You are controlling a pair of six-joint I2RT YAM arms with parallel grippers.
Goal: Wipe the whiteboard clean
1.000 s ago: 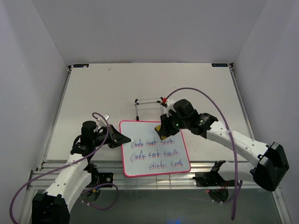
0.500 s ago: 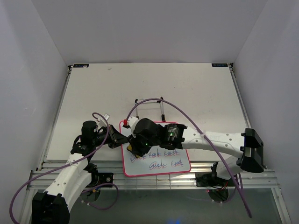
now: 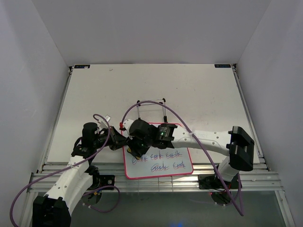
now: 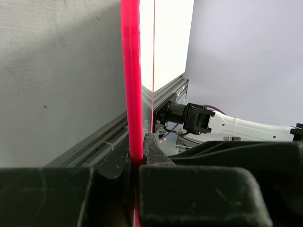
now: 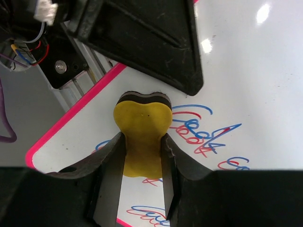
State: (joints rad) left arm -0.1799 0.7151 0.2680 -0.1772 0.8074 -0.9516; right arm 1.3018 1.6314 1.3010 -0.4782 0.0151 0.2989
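The whiteboard (image 3: 185, 163), white with a pink frame, lies at the table's near edge with rows of blue-red scribbles. My left gripper (image 3: 124, 142) is shut on its left frame edge; the left wrist view shows the pink frame (image 4: 131, 85) pinched between the fingers of that gripper (image 4: 136, 161). My right gripper (image 3: 137, 148) is shut on the yellow eraser (image 5: 142, 125) and presses it on the board's left part (image 5: 236, 71), about halfway down, next to the left gripper's finger (image 5: 151, 42). Scribbles lie right of and below the eraser.
A black wire stand (image 3: 151, 106) stands just behind the board. The right arm (image 3: 203, 138) stretches across the board's upper part. The table's metal rail (image 3: 71, 166) runs along the near edge.
My right gripper has swept the eraser left and down across the board, from its upper part to the middle of its left side. The left gripper has kept its hold on the frame.
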